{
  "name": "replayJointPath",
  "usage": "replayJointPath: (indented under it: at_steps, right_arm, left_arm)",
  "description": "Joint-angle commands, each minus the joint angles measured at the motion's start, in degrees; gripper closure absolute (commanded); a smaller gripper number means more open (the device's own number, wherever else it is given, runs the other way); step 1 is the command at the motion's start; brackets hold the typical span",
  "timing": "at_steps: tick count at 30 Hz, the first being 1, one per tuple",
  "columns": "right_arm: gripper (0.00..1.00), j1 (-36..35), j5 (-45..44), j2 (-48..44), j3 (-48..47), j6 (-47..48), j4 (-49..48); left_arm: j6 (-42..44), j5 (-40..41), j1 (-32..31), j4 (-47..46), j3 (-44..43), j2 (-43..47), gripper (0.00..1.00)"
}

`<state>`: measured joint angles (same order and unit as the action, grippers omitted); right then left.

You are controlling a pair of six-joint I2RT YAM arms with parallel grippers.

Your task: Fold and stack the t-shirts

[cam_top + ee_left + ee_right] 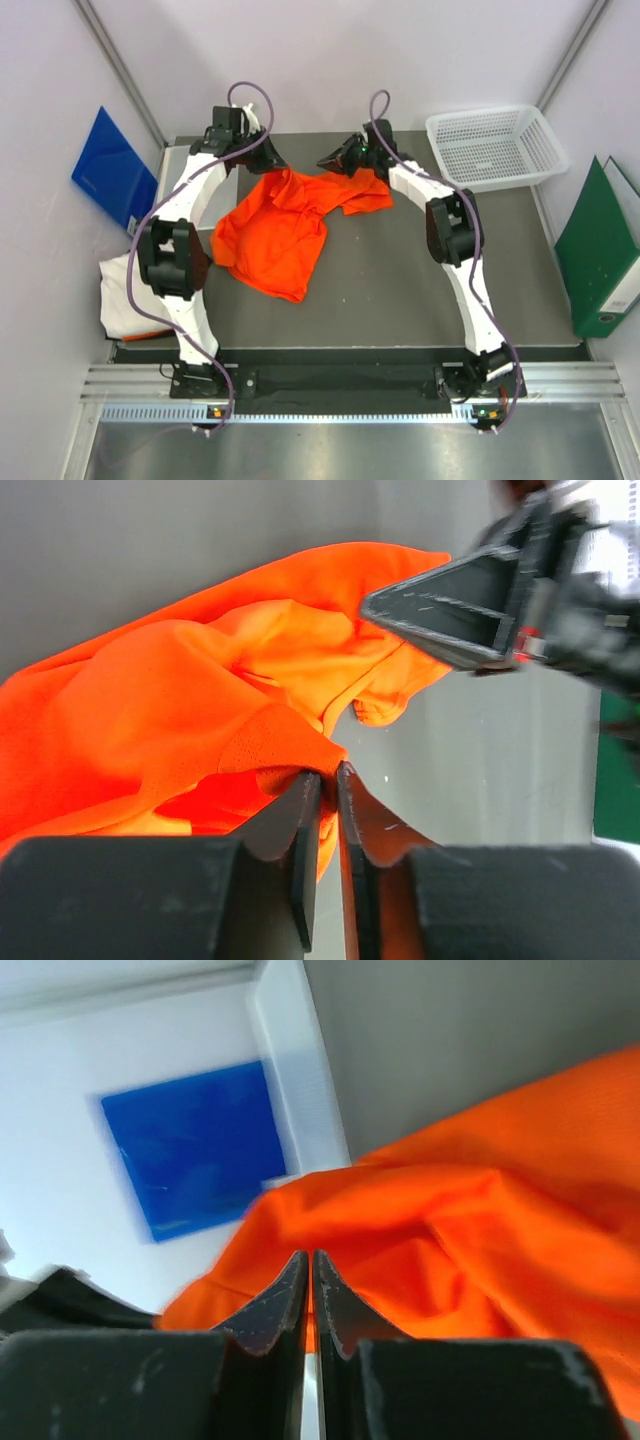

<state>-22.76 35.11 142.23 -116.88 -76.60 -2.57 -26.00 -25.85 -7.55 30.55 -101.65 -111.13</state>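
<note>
Orange t-shirt [275, 235]: plain bright orange, and it's a crumpled heap, unfolded, sprawled left of centre on the worktop [400, 300].
Orange, far edge: rucked up into ridges and folds, one flap trailing off to the right.
White t-shirt [118, 298]: plain white, folded in a flat rectangle at the worktop's near-left edge, partly hidden.
Stacking: not yet done, the two lie apart.

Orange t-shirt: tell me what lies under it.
The orange t-shirt lies crumpled on the grey table; tabletop shows around its edges. Anything beneath its folds is covered. The white t-shirt lies apart, at the table's left edge.
</note>
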Motion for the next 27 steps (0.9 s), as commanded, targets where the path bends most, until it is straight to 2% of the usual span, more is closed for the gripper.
replayJointPath:
  at_steps: [1, 2, 3, 4, 5, 7, 8, 9, 10, 11, 15, 21, 27]
  right_arm:
    - [0.93, -3.42, -13.16, -3.71, -17.13, 33.74, 32.22]
    - [0.80, -5.17, -17.23, -5.81, -18.46, 39.02, 36.10]
    - [0.71, -6.06, -21.27, -7.39, -17.51, 47.33, 40.84]
    - [0.65, -6.93, -27.93, -8.98, -13.15, 50.72, 41.85]
    - [0.59, -8.60, -30.69, -12.47, -10.41, 53.54, 41.94]
    - [0.42, -10.54, -39.27, -15.31, -4.01, 61.02, 41.77]
    - [0.16, -12.63, -42.38, -17.32, -2.23, 65.04, 40.90]
    - [0.06, -13.79, -48.59, -18.04, -0.73, 66.82, 40.37]
    - [0.01, -14.84, -51.35, -18.57, 1.54, 68.41, 39.67]
    - [0.00, -16.42, -53.29, -18.92, 2.09, 71.03, 38.44]
    - [0.00, -18.63, -58.91, -15.77, -0.27, 73.61, 38.16]
    - [0.01, -20.57, -65.87, -9.00, -6.60, 76.16, 37.29]
    - [0.00, -20.65, -62.20, -5.30, -7.49, 76.07, 33.16]
  left_arm:
    - [0.51, 0.27, 0.34, -0.31, -3.46, -0.30, 0.81]
    - [-0.01, 0.44, 0.43, 0.82, -4.60, -1.44, 0.78]
    - [-0.28, 0.27, 0.43, 1.27, -7.57, -2.67, 0.76]
    - [-0.54, 0.36, 0.43, 1.71, -8.91, -5.04, 0.76]
    - [-1.15, 0.36, 0.43, 2.84, -10.40, -6.28, 0.74]
    - [-1.68, 0.01, 0.43, 3.03, -13.92, -9.35, 0.66]
    - [-2.30, -0.08, 0.43, 3.29, -15.93, -10.24, 0.53]
    - [-2.48, -0.69, 0.43, 3.29, -16.73, -11.81, 0.45]
    - [-2.56, -0.52, 0.43, 3.47, -17.70, -12.61, 0.35]
    - [-2.22, -0.17, 0.43, 4.16, -19.54, -13.23, 0.23]
    - [-0.20, 4.30, 0.78, 7.59, -20.09, -12.89, 0.09]
    - [0.60, 13.71, 3.77, 10.05, -13.85, -6.04, 0.02]
    - [-2.12, 14.87, 8.95, 13.14, -6.30, -0.33, 0.01]
